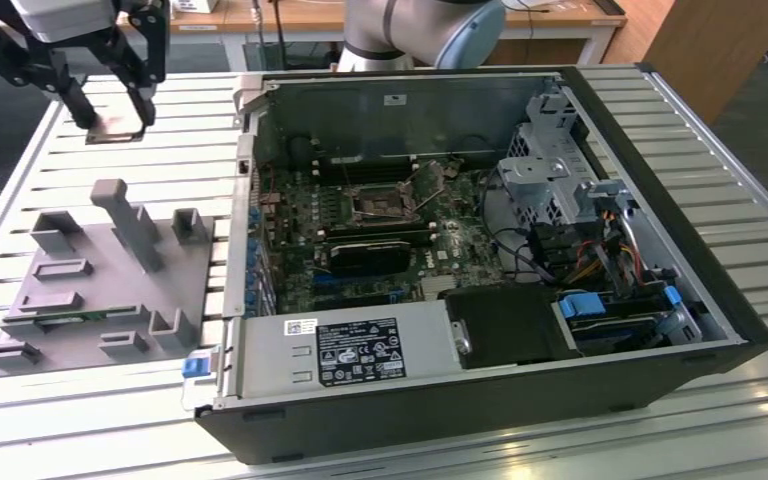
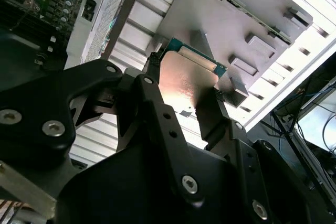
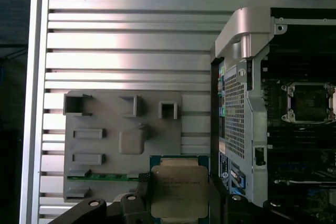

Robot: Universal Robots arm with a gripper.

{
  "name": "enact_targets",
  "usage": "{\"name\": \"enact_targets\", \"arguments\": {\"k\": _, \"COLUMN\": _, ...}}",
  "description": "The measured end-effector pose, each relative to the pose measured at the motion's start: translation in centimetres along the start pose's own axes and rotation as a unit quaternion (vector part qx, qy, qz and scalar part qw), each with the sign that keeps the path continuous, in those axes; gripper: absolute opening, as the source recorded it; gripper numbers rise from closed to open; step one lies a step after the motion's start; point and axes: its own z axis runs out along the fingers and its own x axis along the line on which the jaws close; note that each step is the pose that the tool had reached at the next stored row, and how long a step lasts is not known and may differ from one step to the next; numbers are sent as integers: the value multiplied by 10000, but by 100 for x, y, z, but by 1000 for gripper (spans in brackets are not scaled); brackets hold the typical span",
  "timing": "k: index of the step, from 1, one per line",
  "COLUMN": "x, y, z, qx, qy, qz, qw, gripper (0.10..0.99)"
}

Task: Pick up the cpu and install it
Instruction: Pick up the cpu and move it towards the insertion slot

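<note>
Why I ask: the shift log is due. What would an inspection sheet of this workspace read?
Surface: slatted metal table, carrying an open case and a grey holder.
Job's things: cpu gripped by its edges, lifted above the table near the holder, apart from the socket inside the case.
Clutter: nothing seen loose on the slats.
Grippers: gripper shut on the cpu.
Cables: coloured wires bundled inside the case, at the exterior view's right.
Surroundings: wooden desk behind the table.
</note>
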Motion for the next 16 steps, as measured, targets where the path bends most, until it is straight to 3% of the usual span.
{"name": "enact_targets", "arguments": {"k": 16, "x": -391, "y": 56, "z": 5, "qx": -2, "qy": 3, "qz": -37, "qw": 10000, "gripper": 525}}
